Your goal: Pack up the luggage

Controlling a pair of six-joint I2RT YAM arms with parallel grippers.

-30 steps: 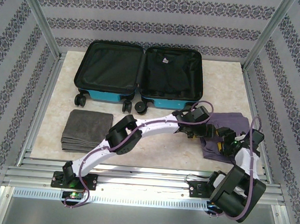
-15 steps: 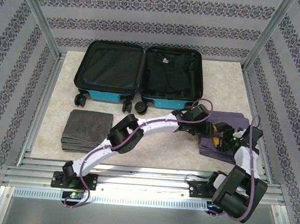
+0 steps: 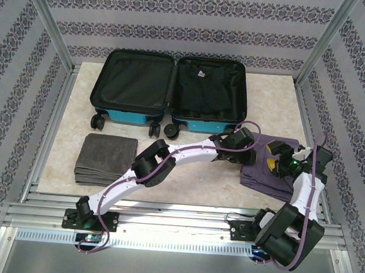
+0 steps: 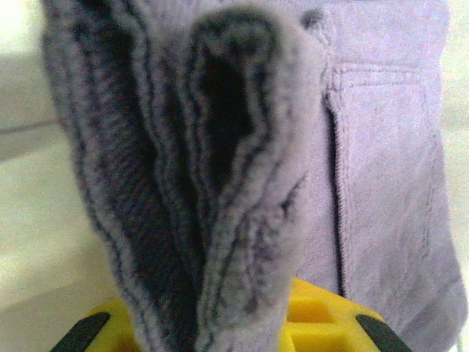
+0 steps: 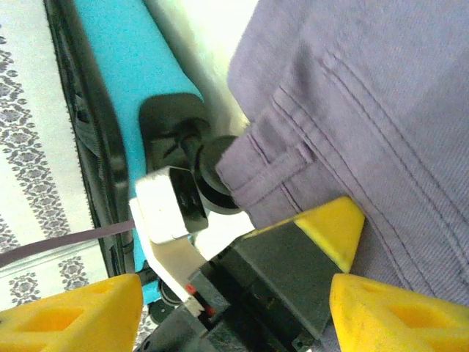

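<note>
Nearest me, on the right side of the bench (image 3: 192, 178), I see the left jaws pinched shut on a bunched fold of the purple garment (image 3: 264, 179). The right jaws stand wide open just beside them, over that same cloth, gripping nothing. Off to the left lies a folded grey stack (image 3: 105, 159). Farther back the suitcase (image 3: 130, 115) lies opened flat, wheels toward me, with only black lining (image 3: 208, 91) in its right half.
</note>
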